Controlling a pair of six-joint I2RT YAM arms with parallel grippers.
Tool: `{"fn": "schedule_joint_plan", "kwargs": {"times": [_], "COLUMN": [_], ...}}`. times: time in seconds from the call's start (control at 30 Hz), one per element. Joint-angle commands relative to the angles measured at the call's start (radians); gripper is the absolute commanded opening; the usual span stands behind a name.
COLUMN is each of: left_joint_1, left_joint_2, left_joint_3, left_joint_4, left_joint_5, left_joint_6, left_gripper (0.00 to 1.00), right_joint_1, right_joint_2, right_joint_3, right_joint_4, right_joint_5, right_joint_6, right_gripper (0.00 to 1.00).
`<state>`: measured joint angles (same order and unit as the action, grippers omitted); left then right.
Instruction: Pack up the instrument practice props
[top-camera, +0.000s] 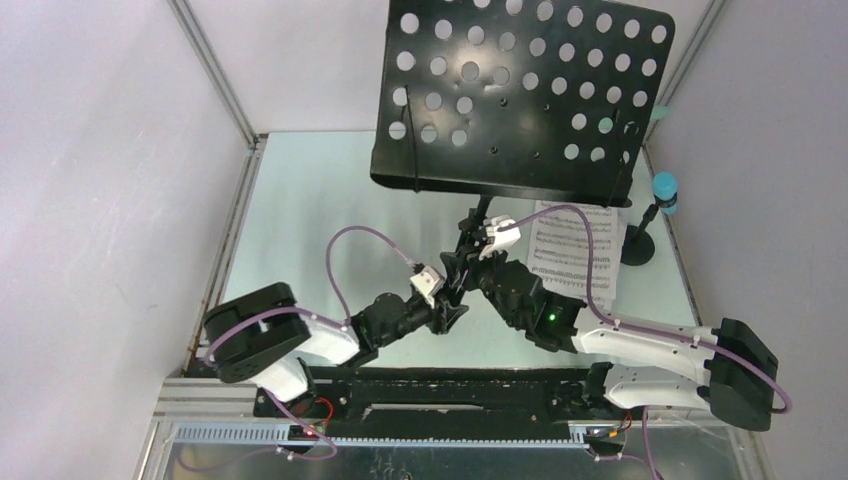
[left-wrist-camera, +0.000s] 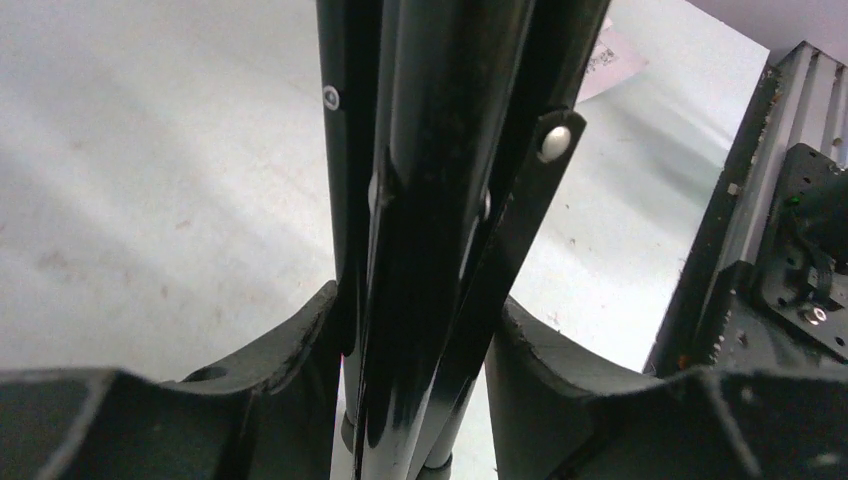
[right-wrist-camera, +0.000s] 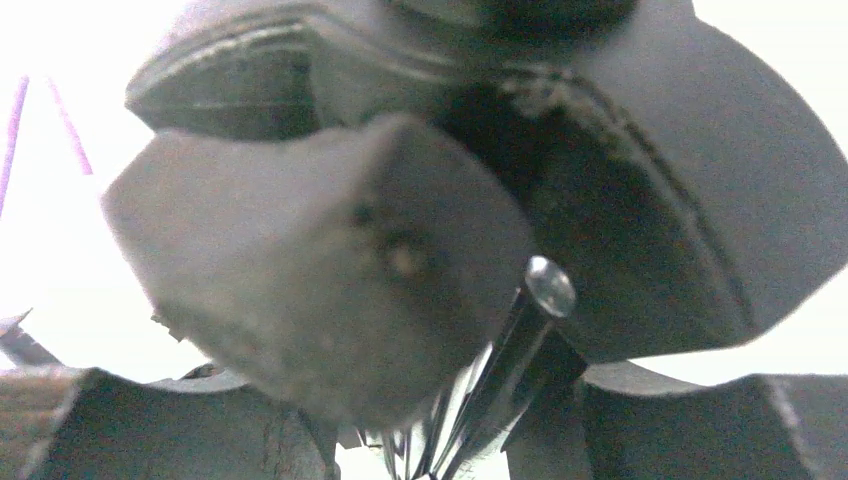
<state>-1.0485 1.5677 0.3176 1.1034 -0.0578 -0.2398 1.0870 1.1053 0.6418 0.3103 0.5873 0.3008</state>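
Note:
The black tripod music rack is held up in both grippers, its perforated desk at the back middle, tilted over the table. My left gripper (top-camera: 452, 300) is shut on the rack's folded legs (left-wrist-camera: 430, 200), one finger (left-wrist-camera: 280, 360) on each side. My right gripper (top-camera: 478, 250) is shut on the rack's stem just above it; a black rod with a silver tip (right-wrist-camera: 520, 330) runs between its fingers (right-wrist-camera: 640, 420). White sheet-music pages (top-camera: 572, 255) lie flat to the right. A blue toy microphone (top-camera: 665, 188) sits in a black round-based holder (top-camera: 637, 248). The mint-green microphone is mostly hidden behind the desk.
Grey walls with metal corner posts (top-camera: 215, 70) close in the table. A black rail (top-camera: 440, 385) runs along the near edge between the arm bases, and it also shows in the left wrist view (left-wrist-camera: 740, 200). A blurred grey lump of the rack (right-wrist-camera: 320, 260) fills the right wrist view.

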Motion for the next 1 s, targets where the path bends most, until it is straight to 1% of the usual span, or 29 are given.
{"fn": "schedule_joint_plan", "kwargs": {"times": [0.0,0.1,0.23,0.27,0.33,0.37,0.5,0.63,0.77,0.97], "left_joint_1": [-0.014,-0.014,-0.018,-0.018,-0.018,-0.018,-0.018,-0.018,-0.018,-0.017], "left_joint_2": [-0.175,-0.290,-0.415,-0.445,-0.495,-0.512,-0.554,-0.571,-0.572,-0.604], "left_joint_3": [-0.105,-0.125,-0.153,-0.160,-0.165,-0.162,-0.153,-0.180,-0.197,-0.215], "left_joint_4": [0.035,-0.077,-0.186,-0.213,-0.281,-0.314,-0.403,-0.424,-0.438,-0.518], "left_joint_5": [-0.081,-0.079,-0.104,-0.120,-0.161,-0.171,-0.171,-0.203,-0.180,-0.205], "left_joint_6": [-0.070,-0.071,-0.074,-0.076,-0.079,-0.074,-0.064,-0.122,-0.167,-0.213], "left_gripper": [0.30,0.20,0.14,0.12,0.02,0.00,0.00,0.00,0.00,0.00], "right_joint_1": [-0.058,-0.082,-0.111,-0.120,-0.143,-0.151,-0.163,-0.175,-0.190,-0.212], "right_joint_2": [0.023,0.094,0.161,0.181,0.239,0.264,0.353,0.405,0.453,0.545], "right_joint_3": [0.134,0.195,0.229,0.244,0.282,0.303,0.377,0.380,0.380,0.380], "right_joint_4": [0.058,0.029,0.063,0.064,0.053,0.050,0.011,0.021,0.006,-0.032], "right_joint_5": [-0.071,-0.064,-0.065,-0.079,-0.102,-0.111,-0.102,-0.088,-0.091,-0.094], "right_joint_6": [-0.029,-0.050,-0.052,-0.047,-0.045,-0.046,-0.046,-0.015,0.026,0.094], "right_gripper": [0.00,0.00,0.00,0.00,0.00,0.00,0.00,0.00,0.00,0.00]}}
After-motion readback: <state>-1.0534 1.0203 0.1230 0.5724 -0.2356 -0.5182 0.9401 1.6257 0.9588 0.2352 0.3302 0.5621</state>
